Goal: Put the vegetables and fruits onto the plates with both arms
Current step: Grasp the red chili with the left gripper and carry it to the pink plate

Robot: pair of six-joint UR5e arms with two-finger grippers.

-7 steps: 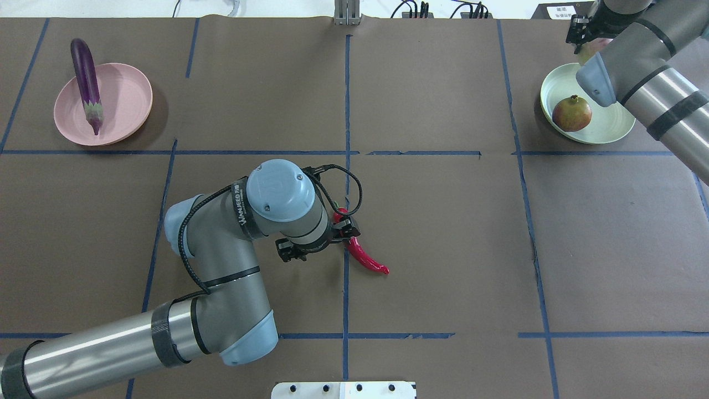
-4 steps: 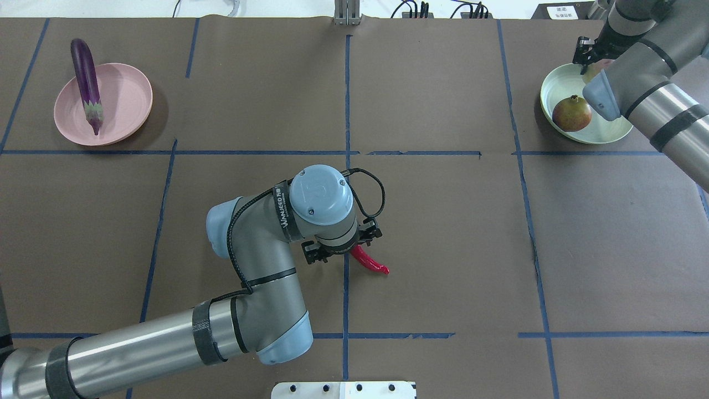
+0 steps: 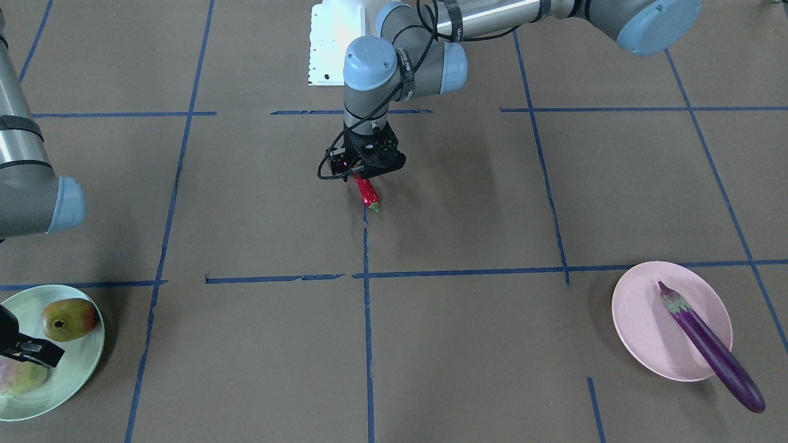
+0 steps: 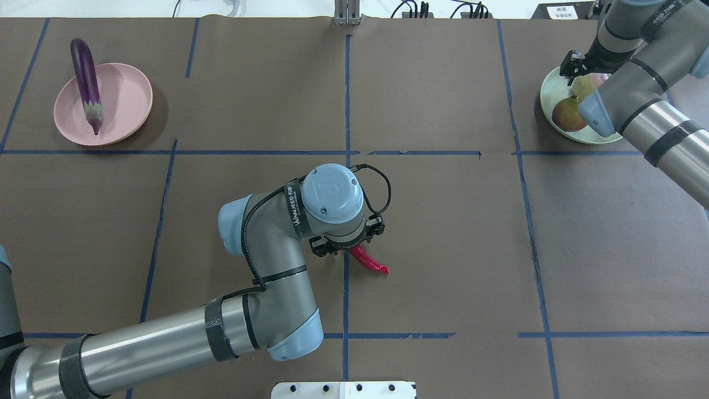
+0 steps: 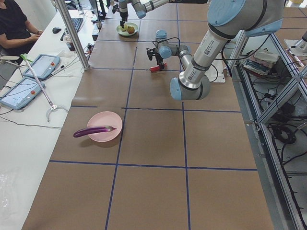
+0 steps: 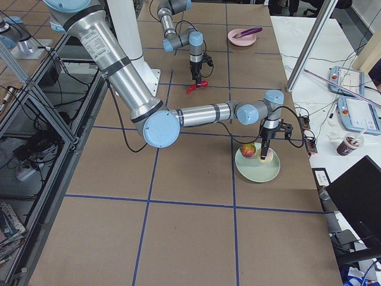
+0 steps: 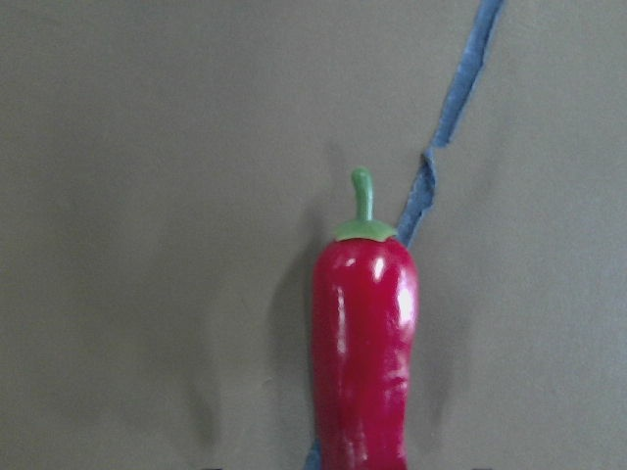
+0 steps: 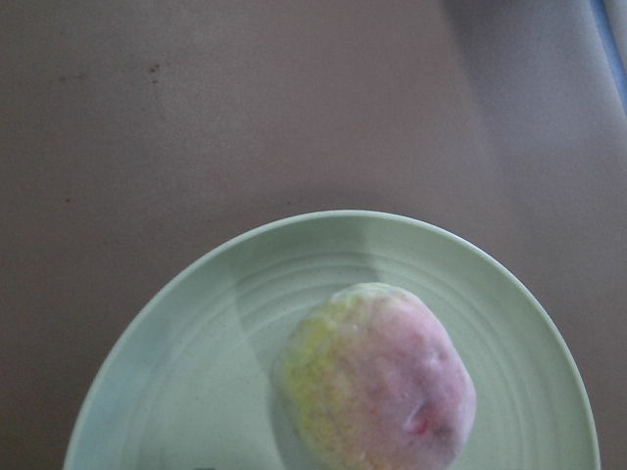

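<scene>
Chili (image 3: 369, 194) lay mid-table; L gripper (image 3: 364, 171) straddled its middle, jaws spread, unclamped. Looked light, stiff, glossy, prob. slippery: pinch the thick body. Peach (image 8: 377, 382) on mint plate (image 4: 545, 91), far-right corner; R gripper (image 3: 28, 354) above, grip unclear.

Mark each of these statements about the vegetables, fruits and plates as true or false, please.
1. The eggplant lies on the pink plate with one end past the rim. True.
2. The chili pepper is on the pink plate. False: it lies on the table, under the left gripper.
3. The pomegranate and the peach are both within the mint green plate. True.
4. The right gripper is at the pink plate. False: it is over the mint green plate, by the peach.
</scene>
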